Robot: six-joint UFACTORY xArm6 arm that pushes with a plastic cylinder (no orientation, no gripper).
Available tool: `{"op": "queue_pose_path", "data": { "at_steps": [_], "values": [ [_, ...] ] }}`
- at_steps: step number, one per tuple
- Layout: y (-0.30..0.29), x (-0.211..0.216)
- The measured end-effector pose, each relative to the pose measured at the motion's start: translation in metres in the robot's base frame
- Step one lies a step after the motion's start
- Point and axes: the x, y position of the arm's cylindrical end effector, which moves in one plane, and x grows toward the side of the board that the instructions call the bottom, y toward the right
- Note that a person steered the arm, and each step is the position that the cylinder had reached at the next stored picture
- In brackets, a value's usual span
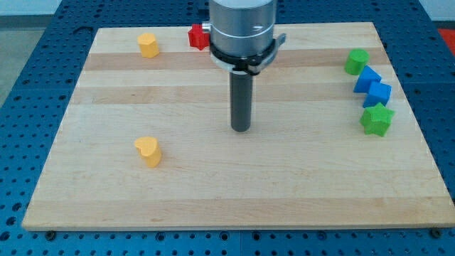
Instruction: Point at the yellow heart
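Observation:
The yellow heart block [148, 151] lies at the view's lower left on the wooden board [234, 199]. My tip [241, 129] is at the end of the dark rod near the board's middle, well to the right of the heart and a little above it in the view. It touches no block. A second yellow block [148, 45], roughly hexagonal, sits at the view's top left.
A red block [197, 36] sits at the top edge, partly hidden behind the arm's body. At the right edge stand a green block [356, 62], two blue blocks [367, 78] [379, 93] and a green star [377, 119].

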Motion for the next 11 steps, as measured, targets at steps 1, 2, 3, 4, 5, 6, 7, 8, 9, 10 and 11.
{"op": "queue_pose_path", "data": {
  "at_steps": [1, 2, 3, 4, 5, 6, 7, 8, 9, 10, 11],
  "values": [
    [-0.021, 0.0],
    [-0.038, 0.0],
    [-0.05, 0.0],
    [-0.076, 0.0],
    [-0.092, 0.0],
    [-0.114, 0.0],
    [-0.131, 0.006],
    [-0.148, 0.017],
    [-0.168, 0.024],
    [-0.186, 0.031],
    [-0.197, 0.031]
  ]
}}
